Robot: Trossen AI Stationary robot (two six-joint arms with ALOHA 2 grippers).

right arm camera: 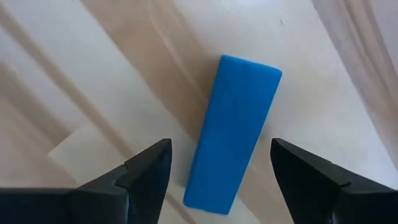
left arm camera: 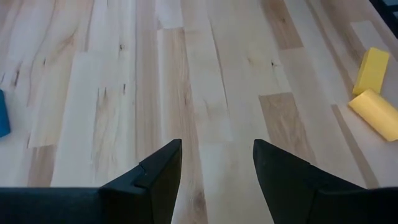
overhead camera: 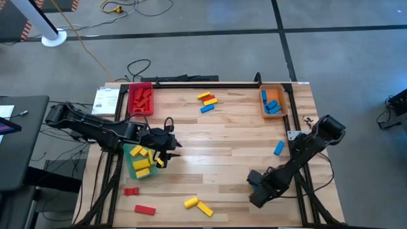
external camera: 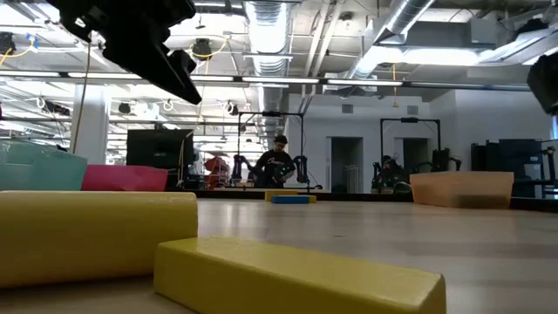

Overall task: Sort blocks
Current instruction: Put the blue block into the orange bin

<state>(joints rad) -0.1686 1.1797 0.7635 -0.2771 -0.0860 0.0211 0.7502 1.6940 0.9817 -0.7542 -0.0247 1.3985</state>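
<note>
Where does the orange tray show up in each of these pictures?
High view: the orange tray sits at the table's far right corner.
Low view: its pale orange wall stands far back on the right.
Left wrist view: not in it.
Right wrist view: not in it.
Shared landmark: the red tray, seen at left in the low view.

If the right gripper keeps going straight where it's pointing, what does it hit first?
Most likely the blue block. The right gripper looks down at it with open jaws on either side of it and bare table around. How far above it hangs is unclear.
</note>
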